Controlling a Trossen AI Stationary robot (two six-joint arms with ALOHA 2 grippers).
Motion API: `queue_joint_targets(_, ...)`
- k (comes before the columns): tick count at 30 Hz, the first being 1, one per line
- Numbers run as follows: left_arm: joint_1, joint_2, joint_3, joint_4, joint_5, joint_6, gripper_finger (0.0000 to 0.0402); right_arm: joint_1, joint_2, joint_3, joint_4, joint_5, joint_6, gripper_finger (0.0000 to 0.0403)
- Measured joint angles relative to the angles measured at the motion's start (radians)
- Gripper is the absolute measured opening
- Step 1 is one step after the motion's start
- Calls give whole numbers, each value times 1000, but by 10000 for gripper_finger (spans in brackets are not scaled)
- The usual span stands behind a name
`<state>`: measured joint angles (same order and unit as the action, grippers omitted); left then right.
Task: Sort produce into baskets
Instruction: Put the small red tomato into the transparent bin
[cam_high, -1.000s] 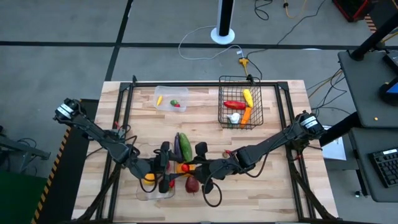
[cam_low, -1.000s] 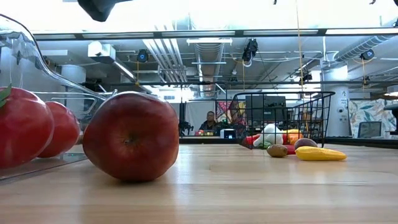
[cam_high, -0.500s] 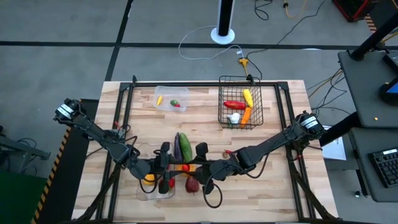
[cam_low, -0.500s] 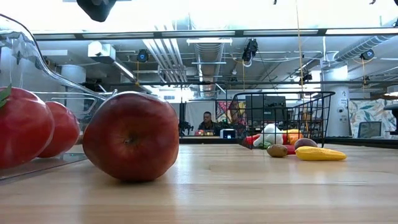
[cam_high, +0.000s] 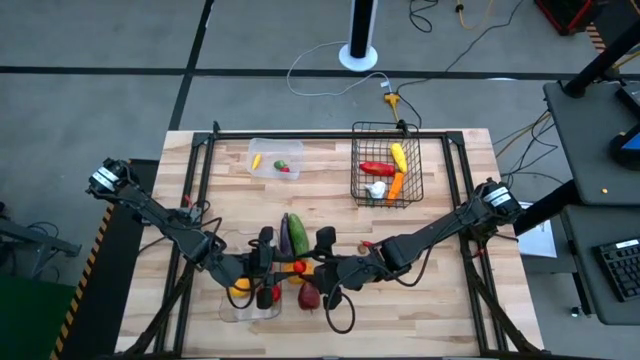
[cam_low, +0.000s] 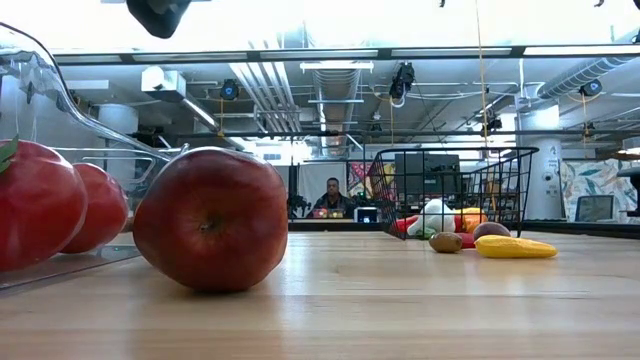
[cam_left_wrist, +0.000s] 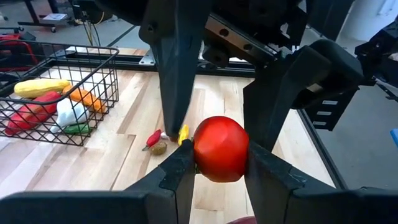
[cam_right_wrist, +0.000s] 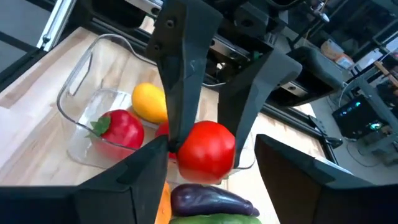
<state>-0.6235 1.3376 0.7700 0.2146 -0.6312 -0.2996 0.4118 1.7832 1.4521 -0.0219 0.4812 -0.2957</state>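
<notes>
Reaching in from nine o'clock, the left gripper (cam_left_wrist: 214, 168) clamps its two dark fingers on a round red tomato (cam_left_wrist: 221, 149), held above the table near six o'clock, next to the long clear rectangular plastic tray (cam_right_wrist: 84, 102). That tray holds a red strawberry-like fruit (cam_right_wrist: 118, 130) and a yellow lemon-shaped fruit (cam_right_wrist: 149, 102). A dark red apple (cam_low: 212, 218) lies on the light wooden table (cam_high: 440, 300) just beside the tray. A purple eggplant (cam_high: 285, 234) and green cucumber (cam_high: 297, 232) lie side by side at the centre. The right gripper (cam_right_wrist: 205, 162), coming from three o'clock, faces the same tomato with its fingers spread apart, off the fruit. Toward eleven o'clock sits a small clear squarish plastic tub (cam_high: 275, 158); toward one o'clock, a tall black wire-mesh basket (cam_high: 385, 165) holds several pieces.
</notes>
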Motion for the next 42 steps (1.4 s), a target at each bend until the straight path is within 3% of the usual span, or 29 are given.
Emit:
queue_joint_targets(18,0,-79,0,-145,-11,-47,105,0,-110,1,-183,45,112,279)
queue_joint_targets(25,0,-195,5,-497,52,-272,105,-11,-127,2,-279,45,171,272)
queue_joint_targets(32,20,-251,33,-1031,101,-673,105,-37,-125,2,-288,45,168,279)
queue_joint_targets(42,23,-236,25,-1080,223,-735,105,-51,-124,2,-289,43,166,279)
